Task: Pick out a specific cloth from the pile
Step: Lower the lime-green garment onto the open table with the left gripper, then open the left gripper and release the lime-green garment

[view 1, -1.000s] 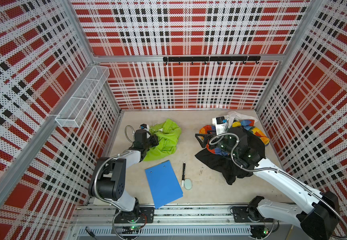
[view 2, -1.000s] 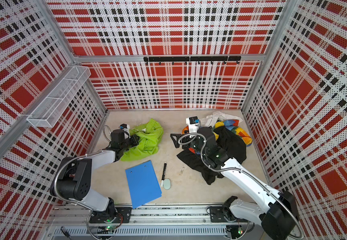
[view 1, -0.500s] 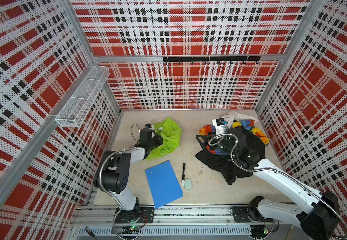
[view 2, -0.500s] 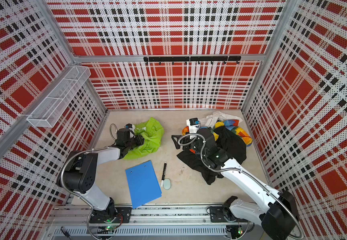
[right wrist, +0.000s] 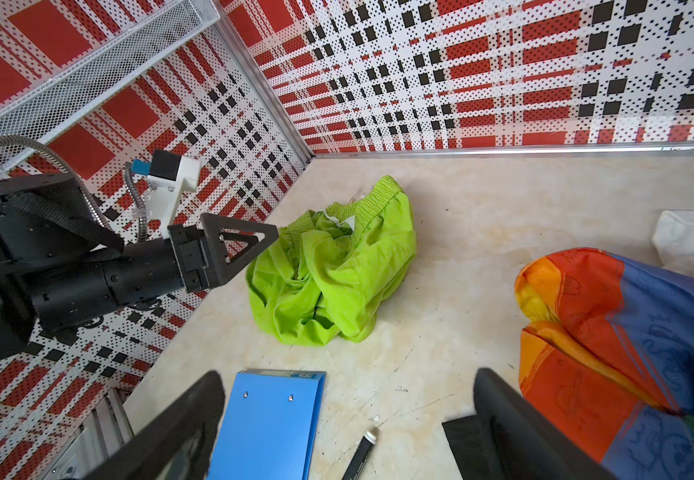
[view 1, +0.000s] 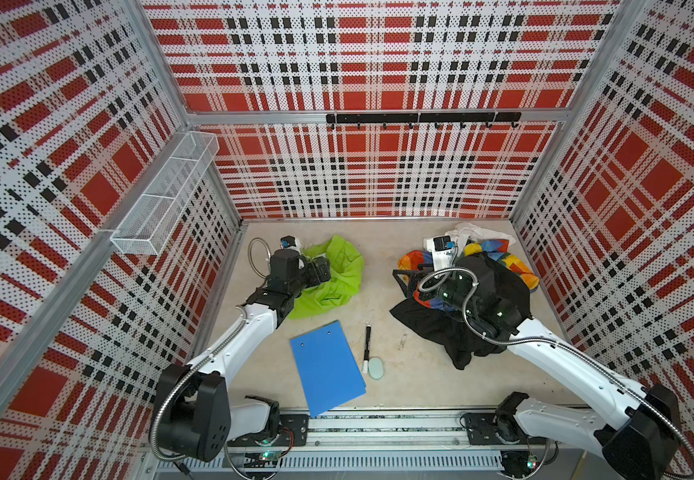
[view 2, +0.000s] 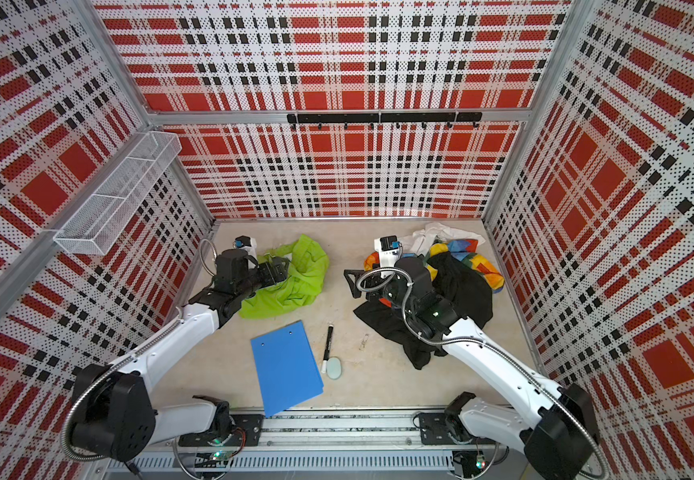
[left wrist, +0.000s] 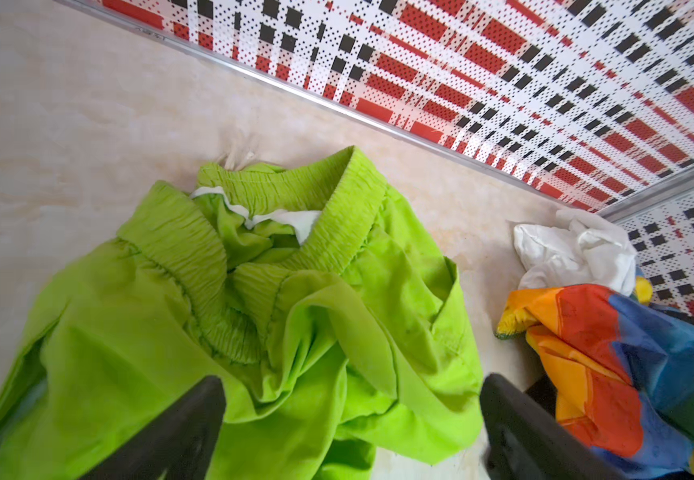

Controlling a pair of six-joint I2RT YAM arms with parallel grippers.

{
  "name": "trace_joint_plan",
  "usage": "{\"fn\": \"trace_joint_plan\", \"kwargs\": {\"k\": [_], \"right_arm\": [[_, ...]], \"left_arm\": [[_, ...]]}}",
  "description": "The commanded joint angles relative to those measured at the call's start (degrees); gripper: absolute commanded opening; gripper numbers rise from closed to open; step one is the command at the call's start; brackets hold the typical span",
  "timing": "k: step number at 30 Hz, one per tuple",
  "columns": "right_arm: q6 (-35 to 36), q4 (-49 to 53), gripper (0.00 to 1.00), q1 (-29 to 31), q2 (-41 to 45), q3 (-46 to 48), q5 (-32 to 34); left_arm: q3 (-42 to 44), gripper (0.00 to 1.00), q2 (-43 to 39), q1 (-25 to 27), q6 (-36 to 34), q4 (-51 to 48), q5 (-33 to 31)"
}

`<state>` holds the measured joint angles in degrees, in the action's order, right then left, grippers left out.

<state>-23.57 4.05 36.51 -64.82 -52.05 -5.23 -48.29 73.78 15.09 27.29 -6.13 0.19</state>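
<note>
Left claw (left wrist: 351,386) spread over green cloth (view 1: 339,274); right claw (right wrist: 349,376) spread at edge of pile (view 1: 499,291)
green cloth lies crumpled on table (view 1: 399,232); well apart from pile

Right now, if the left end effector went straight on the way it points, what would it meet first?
Probably the crumpled lime-green fabric garment: it lies directly ahead of the open left end effector, though the gap is hard to judge.

Red plaid walls (view 1: 378,62); beige floor (view 1: 378,249); wire basket (view 1: 166,195); hook rail (view 1: 420,118).
</note>
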Motion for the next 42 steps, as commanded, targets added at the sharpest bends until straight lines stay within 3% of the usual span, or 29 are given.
{"fn": "trace_joint_plan", "kwargs": {"k": [1, 7, 12, 19, 24, 32, 42], "right_arm": [[0.51, -2.52, 1.00, -0.22, 0.93, 0.55, 0.21], [0.72, -1.79, 1.00, -0.23, 1.84, 0.89, 0.54], [1.25, -0.56, 1.00, -0.35, 2.83, 1.16, 1.75], [1.42, -0.07, 1.00, -0.33, 3.46, 1.58, 1.85], [2.22, -1.25, 1.00, -0.35, 4.07, 3.48, -2.80], [2.80, 0.04, 1.00, -0.39, 5.97, 4.26, -0.75], [3.27, 3.15, 1.00, -0.53, 8.55, 4.21, 3.36]], "left_arm": [[-1.02, 0.99, 1.79, 2.82, 3.54, -5.95, -7.77], [-3.56, 0.99, 11.22, 3.98, 6.32, -3.25, -12.42], [-6.18, 0.99, 20.36, 4.23, 6.80, 0.95, -10.91], [-12.01, 0.99, 31.18, 4.18, 5.53, 0.24, -14.49], [-15.78, 0.99, 36.05, 3.01, 5.40, -0.22, -12.70], [-14.76, 0.99, 31.19, 2.75, 5.67, 0.72, -12.74], [-12.53, 0.99, 16.11, 3.18, 0.98, 3.37, -12.03]]}}
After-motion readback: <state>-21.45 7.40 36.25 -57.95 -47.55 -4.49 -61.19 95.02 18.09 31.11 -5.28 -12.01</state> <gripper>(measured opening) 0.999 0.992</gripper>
